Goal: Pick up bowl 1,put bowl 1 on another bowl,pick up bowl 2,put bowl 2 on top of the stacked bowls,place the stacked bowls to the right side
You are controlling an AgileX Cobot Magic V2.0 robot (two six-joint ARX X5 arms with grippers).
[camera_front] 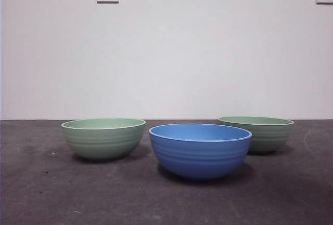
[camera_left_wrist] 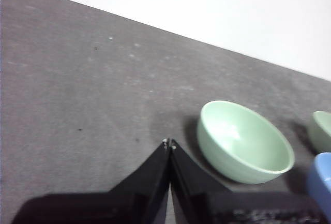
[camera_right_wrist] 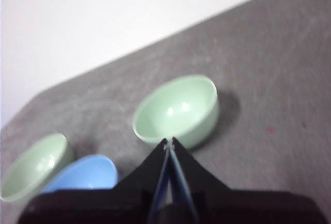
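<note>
Blue bowl (camera_front: 200, 149): another bowl of the task, standing upright on the dark table (camera_front: 41, 194) near the middle of the front view, closest to the camera and apart from both green ones.
Left green bowl (camera_front: 103, 137): at about 10 o'clock from the blue one, empty and upright.
Right green bowl (camera_front: 257, 132): at about 2 o'clock from the blue one, farther back, partly hidden behind its rim.
Left gripper (camera_left_wrist: 169, 144): jaws pressed together, holding nothing, held nearly level above the table, well short of the left green bowl.
Right gripper (camera_right_wrist: 169, 142): jaws also closed and empty, well short of the right green bowl.
Step in hand: nothing stacked yet; first pick-up not begun.
Doing it well: I judge that a gripper must spread its jaws, pinch one green rim wall, lift level, then lower it centred into the blue bowl.
</note>
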